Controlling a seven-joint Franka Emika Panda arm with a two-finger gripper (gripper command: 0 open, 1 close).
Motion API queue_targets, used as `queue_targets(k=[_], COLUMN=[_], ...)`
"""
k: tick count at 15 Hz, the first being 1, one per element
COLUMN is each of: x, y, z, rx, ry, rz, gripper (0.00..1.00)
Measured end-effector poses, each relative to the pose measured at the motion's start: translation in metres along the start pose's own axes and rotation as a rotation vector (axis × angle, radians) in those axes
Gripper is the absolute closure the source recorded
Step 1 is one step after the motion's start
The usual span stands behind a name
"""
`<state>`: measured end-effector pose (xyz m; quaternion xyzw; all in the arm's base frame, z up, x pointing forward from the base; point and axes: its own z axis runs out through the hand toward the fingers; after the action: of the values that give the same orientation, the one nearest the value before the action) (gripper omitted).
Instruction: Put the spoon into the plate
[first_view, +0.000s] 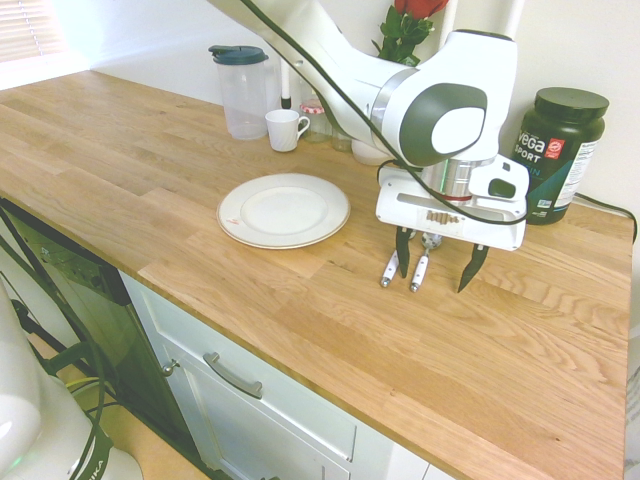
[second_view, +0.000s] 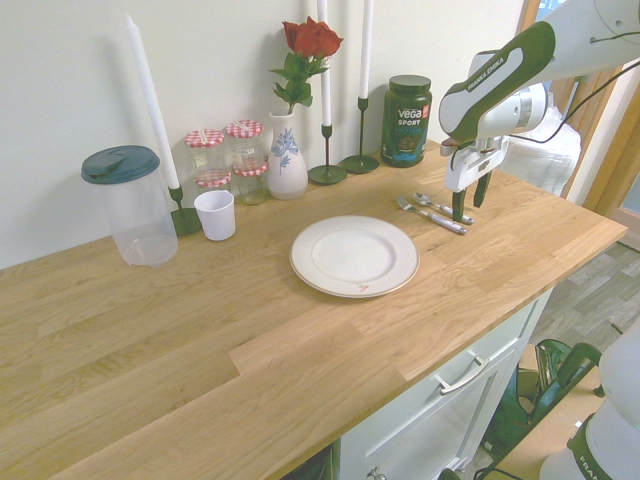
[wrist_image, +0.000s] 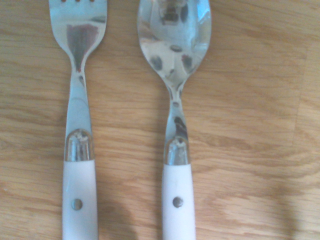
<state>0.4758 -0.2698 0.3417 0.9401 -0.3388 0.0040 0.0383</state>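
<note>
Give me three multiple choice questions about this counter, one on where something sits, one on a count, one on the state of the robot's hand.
1. Where does the white-handled metal spoon lie?
A. on the round cream plate
B. on the wooden counter beside the white-handled fork
C. inside the white mug

2. How many red-checked-lid glass jars stand by the wall?
A. one
B. two
C. four

3. The hand is:
A. open above the cutlery
B. shut on the spoon
C. resting on the plate

Answers: 1 B, wrist view shows both on wood. 2 C, four checked lids. 3 A, its dark fingers stand apart.

Shiny white-handled spoon (wrist_image: 176, 100), cream dark-rimmed plate (first_view: 284, 210), tan wood-grain countertop (first_view: 420, 360).
</note>
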Motion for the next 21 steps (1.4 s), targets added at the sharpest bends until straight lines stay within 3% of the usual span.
queue_targets(k=[12,21], x=[-0.003,-0.002], y=[-0.026,-0.019], z=[0.004,0.003], rx=[0.01,0.011], ry=[0.009,0.012], rz=[-0.013,0.011], gripper=[1.0,1.0])
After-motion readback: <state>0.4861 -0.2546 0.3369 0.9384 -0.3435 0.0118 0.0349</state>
